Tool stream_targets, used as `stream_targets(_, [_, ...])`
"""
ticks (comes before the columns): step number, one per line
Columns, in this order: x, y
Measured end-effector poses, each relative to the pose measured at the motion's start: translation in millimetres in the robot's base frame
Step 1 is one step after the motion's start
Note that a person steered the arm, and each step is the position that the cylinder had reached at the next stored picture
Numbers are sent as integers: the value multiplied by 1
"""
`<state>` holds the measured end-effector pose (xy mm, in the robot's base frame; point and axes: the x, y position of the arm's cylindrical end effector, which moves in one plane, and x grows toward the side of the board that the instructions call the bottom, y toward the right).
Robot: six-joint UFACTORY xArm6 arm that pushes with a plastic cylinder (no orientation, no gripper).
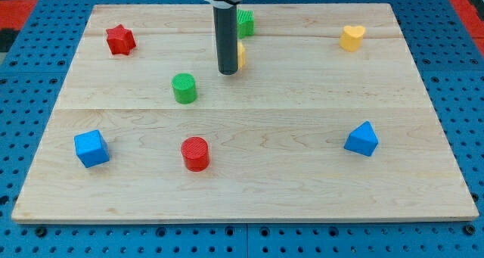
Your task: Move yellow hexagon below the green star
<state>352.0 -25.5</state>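
The yellow hexagon (241, 54) is mostly hidden behind my rod; only a yellow sliver shows at the rod's right side. The green star (246, 23) sits just above it, near the view's top middle, also partly hidden by the rod. My tip (228, 72) rests on the board right against the hexagon's left-lower side, below the green star.
A red star (119, 40) lies at the top left, a yellow heart (352, 37) at the top right. A green cylinder (184, 88) is left of my tip. A blue cube (91, 148), a red cylinder (195, 153) and a blue block (362, 139) lie lower down on the wooden board (302, 190).
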Motion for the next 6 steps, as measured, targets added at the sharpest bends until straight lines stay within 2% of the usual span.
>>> stream_targets(3, [-32, 40])
stream_targets(6, [-50, 41])
